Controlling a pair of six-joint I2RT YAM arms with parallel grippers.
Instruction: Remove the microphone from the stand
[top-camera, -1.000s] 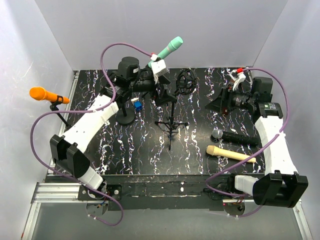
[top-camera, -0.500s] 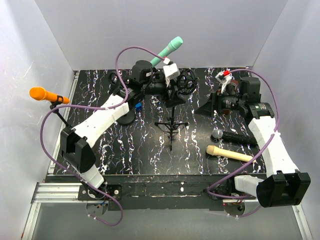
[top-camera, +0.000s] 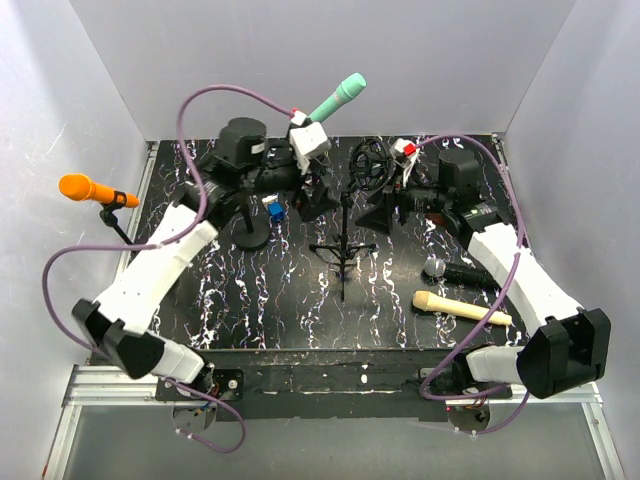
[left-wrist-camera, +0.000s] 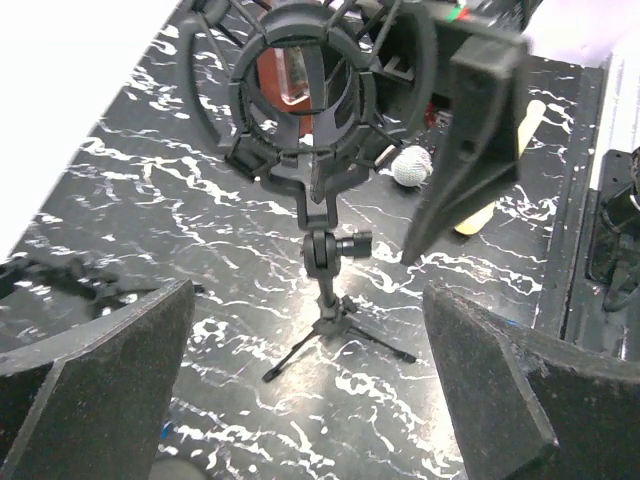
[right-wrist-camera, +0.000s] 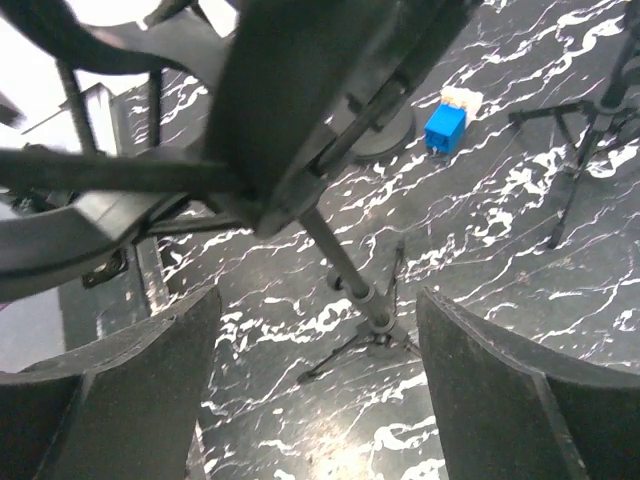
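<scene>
teal microphone (top-camera: 338, 98) at far edge of the table (top-camera: 390, 290) seems light, stiff, smooth; take its handle; left gripper (left-wrist-camera: 305, 340) and right gripper (right-wrist-camera: 315, 340) stand open.

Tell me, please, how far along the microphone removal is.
Done, it seems: the middle ring mount is empty, and a black microphone and a beige microphone lie on the table. In hand: nothing; the left gripper and right gripper sit either side of that mount, both open. Remaining: the teal microphone and orange microphone, both mounted.
</scene>
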